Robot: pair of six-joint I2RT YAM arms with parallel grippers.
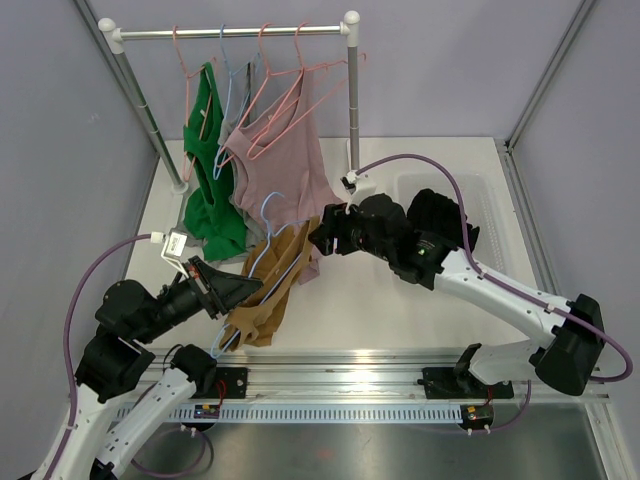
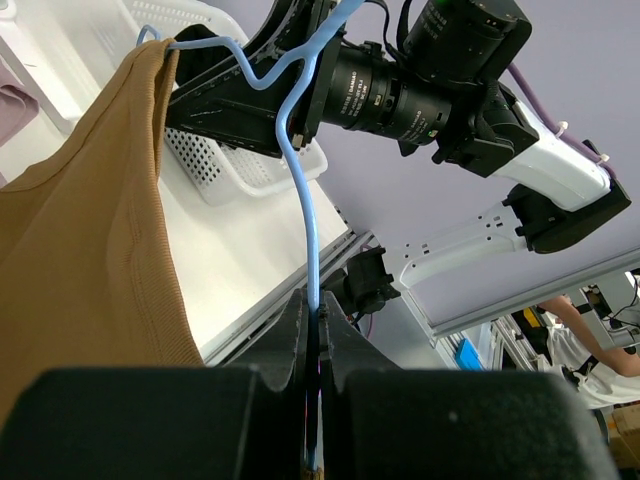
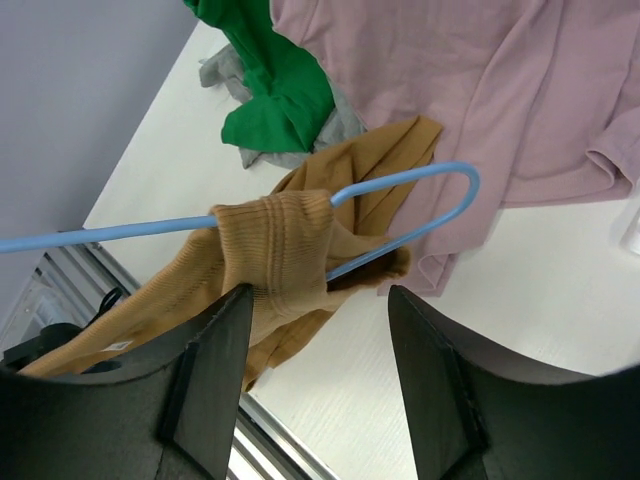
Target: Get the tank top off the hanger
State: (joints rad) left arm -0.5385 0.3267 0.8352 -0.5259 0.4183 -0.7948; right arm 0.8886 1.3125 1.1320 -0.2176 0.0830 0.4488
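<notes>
The left end effector [image 2: 315, 310] is clamped on the blue hanger [image 2: 300, 170] while the right end effector [image 3: 318, 297] waits, fingers apart, near the tank top [image 3: 275, 245] bunched on the hanger's end, where a snagging pull could wrench the hanger loose

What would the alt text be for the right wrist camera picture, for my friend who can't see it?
A tan tank top sits bunched around a blue hanger just beyond the right gripper, whose two black fingers stand open in the foreground. Behind are a pink garment, a green garment and the white table.
</notes>
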